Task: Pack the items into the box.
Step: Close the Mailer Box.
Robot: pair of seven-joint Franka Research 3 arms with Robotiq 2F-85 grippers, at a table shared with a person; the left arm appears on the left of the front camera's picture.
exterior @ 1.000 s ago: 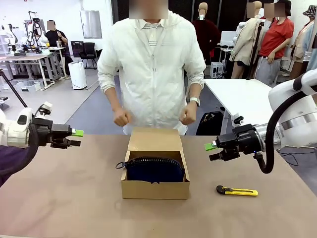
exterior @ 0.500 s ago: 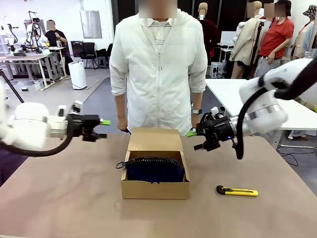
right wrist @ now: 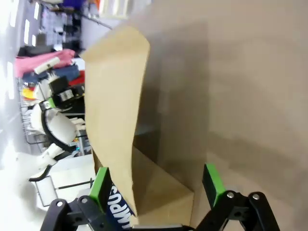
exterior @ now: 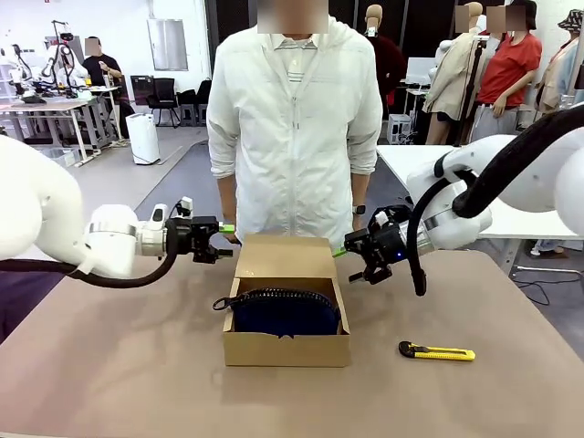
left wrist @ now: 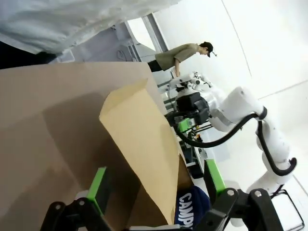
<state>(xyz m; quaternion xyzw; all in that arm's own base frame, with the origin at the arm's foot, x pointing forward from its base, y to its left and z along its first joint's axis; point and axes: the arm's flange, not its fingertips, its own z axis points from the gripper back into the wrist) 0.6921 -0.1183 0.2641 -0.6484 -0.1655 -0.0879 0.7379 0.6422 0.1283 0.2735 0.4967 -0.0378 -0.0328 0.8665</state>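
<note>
The brown cardboard box (exterior: pixel 286 347) stands open mid-table with its flap lid (exterior: pixel 285 257) raised at the back. A navy-blue pouch (exterior: pixel 285 313) lies inside, its black loop strap hanging over the left wall. My left gripper (exterior: pixel 224 240) is open just left of the flap's left edge. My right gripper (exterior: pixel 343 252) is open just right of the flap's right edge. In the left wrist view the flap (left wrist: pixel 144 144) rises between my open green fingers (left wrist: pixel 99 185), with the pouch (left wrist: pixel 190 211) below. In the right wrist view the flap (right wrist: pixel 115 106) stands by my left finger (right wrist: pixel 100 183).
A yellow-and-black utility knife (exterior: pixel 436 352) lies on the table right of the box. A person in a white jacket (exterior: pixel 292 128) stands at the far edge behind the box, arms hanging down. Bare brown tabletop (exterior: pixel 109 365) surrounds the box.
Both arms have swung inward from the table's sides to the two edges of the flap, jaws staying open. The person has lowered both hands and straightened up.
</note>
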